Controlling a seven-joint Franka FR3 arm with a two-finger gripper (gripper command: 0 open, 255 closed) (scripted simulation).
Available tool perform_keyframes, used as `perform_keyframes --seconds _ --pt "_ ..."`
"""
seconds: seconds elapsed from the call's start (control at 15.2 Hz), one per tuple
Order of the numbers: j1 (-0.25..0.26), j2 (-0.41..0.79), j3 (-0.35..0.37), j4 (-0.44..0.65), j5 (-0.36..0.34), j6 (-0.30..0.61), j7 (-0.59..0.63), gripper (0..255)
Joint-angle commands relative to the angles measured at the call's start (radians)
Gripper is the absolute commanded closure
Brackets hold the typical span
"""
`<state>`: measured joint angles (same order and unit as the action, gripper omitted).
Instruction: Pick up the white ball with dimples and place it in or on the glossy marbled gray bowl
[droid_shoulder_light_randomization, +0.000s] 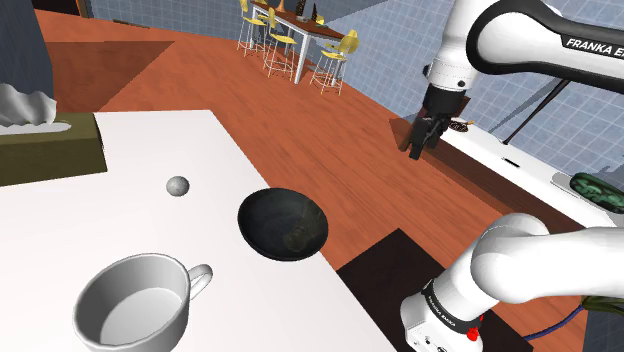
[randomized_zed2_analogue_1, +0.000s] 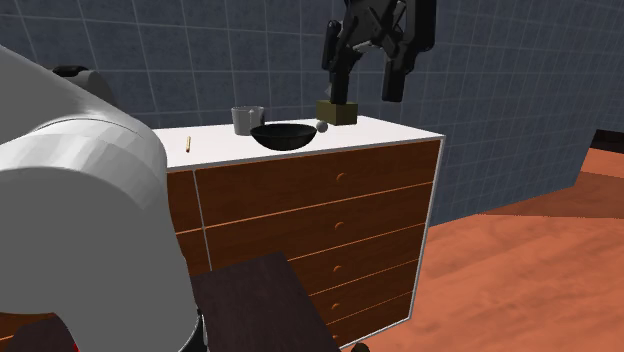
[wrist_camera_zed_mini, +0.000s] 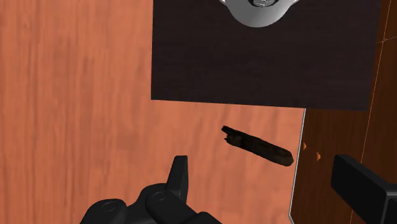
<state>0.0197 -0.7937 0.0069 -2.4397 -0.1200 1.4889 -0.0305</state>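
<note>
open hand off the counter, ball lying free near the empty bowl

shoulder view: the small pale ball (droid_shoulder_light_randomization: 177, 186) lies alone on the white counter (droid_shoulder_light_randomization: 60, 220), well in from its edges. it looks light, hard and round, so it is likely to roll or slip out of a pinch. the robot would do best to close across its widest middle from straight above. the dark glossy bowl (droid_shoulder_light_randomization: 283, 223) sits at the counter's floor-side edge, near the ball, and is empty. a white mug (droid_shoulder_light_randomization: 135, 303), also empty, stands toward the near edge. the hand (droid_shoulder_light_randomization: 418, 140) hangs over the floor, well apart from the counter.

second exterior view: the ball (randomized_zed2_analogue_1: 322, 127) shows close to the bowl (randomized_zed2_analogue_1: 284, 136) but not in it. the hand (randomized_zed2_analogue_1: 362, 90) hangs above the counter's level.

wrist view: the hand (wrist_camera_zed_mini: 261, 168) is released, its fingers (wrist_camera_zed_mini: 181, 175) standing apart with nothing between them and wooden floor below.
</note>
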Motion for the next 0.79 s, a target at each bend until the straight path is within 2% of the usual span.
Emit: perform_keyframes --seconds 0.0,0.73 --pt "0.000 0.000 0.000 0.000 0.000 0.000 0.000 0" --pt "0.081 0.166 0.194 0.023 0.186 0.196 0.249 0"
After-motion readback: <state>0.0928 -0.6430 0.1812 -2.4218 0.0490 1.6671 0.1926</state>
